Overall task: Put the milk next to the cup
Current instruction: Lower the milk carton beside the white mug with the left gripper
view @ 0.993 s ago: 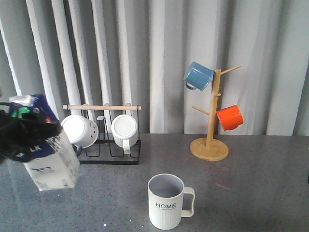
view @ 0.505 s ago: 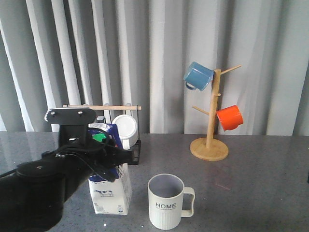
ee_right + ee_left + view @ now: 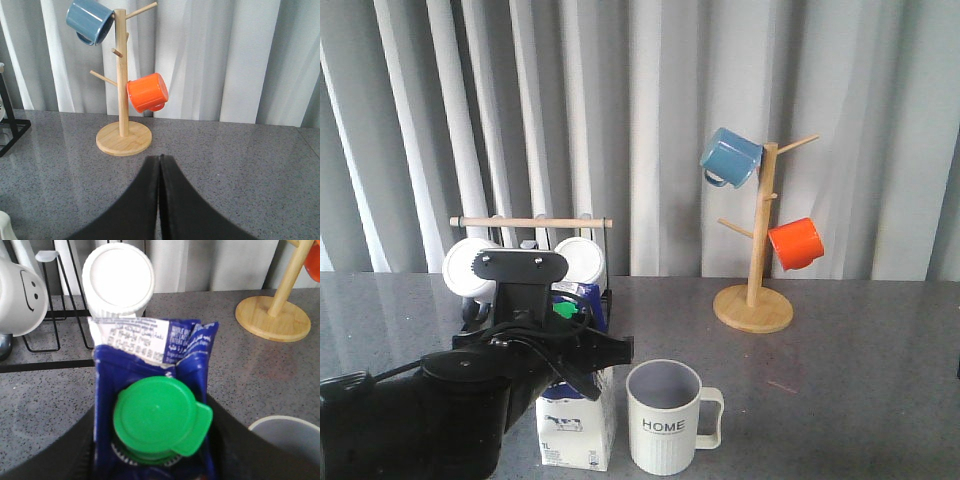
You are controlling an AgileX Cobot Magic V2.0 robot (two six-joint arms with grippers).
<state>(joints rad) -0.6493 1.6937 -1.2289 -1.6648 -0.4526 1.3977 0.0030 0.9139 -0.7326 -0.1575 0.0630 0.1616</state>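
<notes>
The left tool [image 3: 582,352] and its arm are matte black, a bulky rounded housing with a flat black plate on top bearing pale round screw heads. Thin black cables loop across the housing. In the right wrist view, the right tool [image 3: 159,165] shows as two smooth black fingers [image 3: 142,200], curved and tapering to narrow tips.
</notes>
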